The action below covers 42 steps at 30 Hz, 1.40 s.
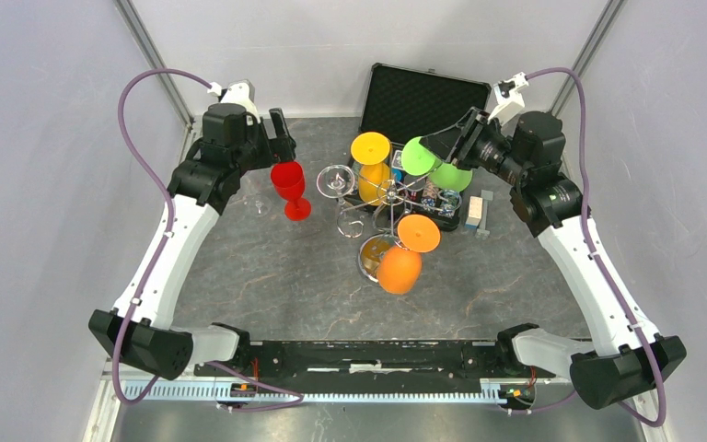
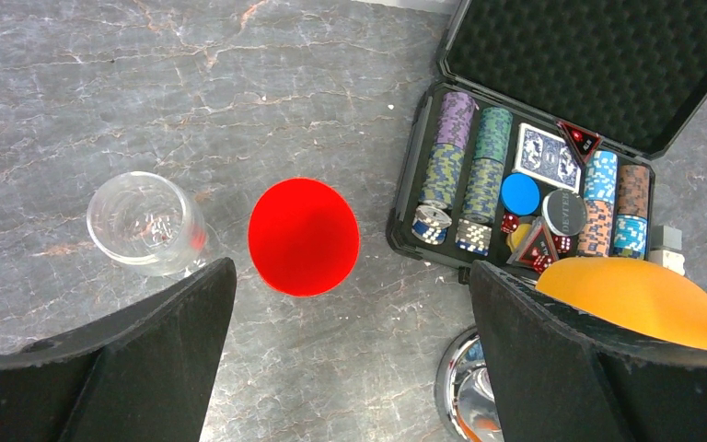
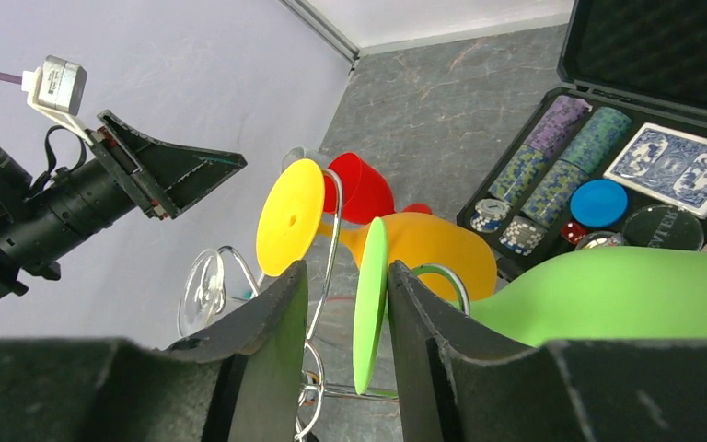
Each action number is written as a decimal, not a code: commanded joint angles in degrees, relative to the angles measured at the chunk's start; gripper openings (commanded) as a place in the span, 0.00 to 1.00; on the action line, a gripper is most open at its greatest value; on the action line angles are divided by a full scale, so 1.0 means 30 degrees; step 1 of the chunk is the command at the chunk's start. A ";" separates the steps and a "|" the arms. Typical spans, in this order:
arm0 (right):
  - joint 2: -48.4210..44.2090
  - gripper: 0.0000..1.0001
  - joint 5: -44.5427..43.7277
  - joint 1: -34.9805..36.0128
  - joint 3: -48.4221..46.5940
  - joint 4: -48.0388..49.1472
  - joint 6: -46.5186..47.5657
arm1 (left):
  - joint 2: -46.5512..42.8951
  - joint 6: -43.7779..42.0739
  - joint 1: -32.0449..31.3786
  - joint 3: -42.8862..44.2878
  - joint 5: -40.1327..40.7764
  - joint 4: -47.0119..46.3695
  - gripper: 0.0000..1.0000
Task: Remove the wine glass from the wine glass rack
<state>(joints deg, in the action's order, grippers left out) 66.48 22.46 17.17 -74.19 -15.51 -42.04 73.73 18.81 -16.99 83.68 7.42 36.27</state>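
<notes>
The chrome wine glass rack stands mid-table with a yellow glass, a green glass, an orange glass and a clear glass hanging on it. My right gripper is closing, and its fingers straddle the green glass's flat foot. The foot touches the right finger, with a gap to the left one. My left gripper is open and empty above the table. A red glass stands upright just beyond it, off the rack.
A clear glass stands left of the red one. An open black case of poker chips and cards lies behind the rack. The rack's mirrored base is to the right of my left gripper. Small blocks lie right of the case.
</notes>
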 commanded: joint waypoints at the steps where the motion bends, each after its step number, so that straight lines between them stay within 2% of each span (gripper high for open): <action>1: -0.0035 0.41 0.1197 0.0023 -0.0318 -0.0318 -0.0265 | -0.0474 -0.0556 0.0127 -0.0143 0.0481 -0.0760 1.00; 12: 0.0567 0.39 0.0848 0.0039 -0.1033 -0.2206 0.0363 | -0.0607 -0.0461 0.0214 -0.0558 0.0384 -0.1075 1.00; 14: 0.0362 0.35 0.0503 0.0030 -0.0789 -0.2008 0.0291 | -0.0649 -0.0439 0.0244 -0.0620 0.0388 -0.1097 1.00; 20: -0.0184 0.03 -0.0838 0.0048 -0.0078 -0.1220 -0.0411 | -0.0758 -0.0439 0.0274 -0.0691 0.0406 -0.1134 1.00; 21: -0.0410 0.00 -0.1167 0.0034 0.0240 -0.0777 -0.0638 | -0.0812 -0.0439 0.0299 -0.0687 0.0426 -0.1163 1.00; 25: -0.1817 0.00 -0.2605 0.0053 0.1991 0.2204 -0.2530 | -0.0898 -0.0410 0.0303 -0.0707 0.0383 -0.1207 1.00; 29: -0.2259 0.00 -0.3386 0.0044 0.2063 0.2957 -0.3419 | -0.0986 -0.0425 0.0324 -0.0694 0.0369 -0.1196 1.00; 42: -0.3404 0.00 -0.4225 0.0037 0.2283 0.2239 -0.3887 | -0.1139 -0.0311 0.0333 -0.0643 0.0252 -0.1310 1.00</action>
<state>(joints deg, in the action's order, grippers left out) 59.40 12.43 17.41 -67.37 -11.77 -52.95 71.94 18.81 -16.34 81.45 7.62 35.35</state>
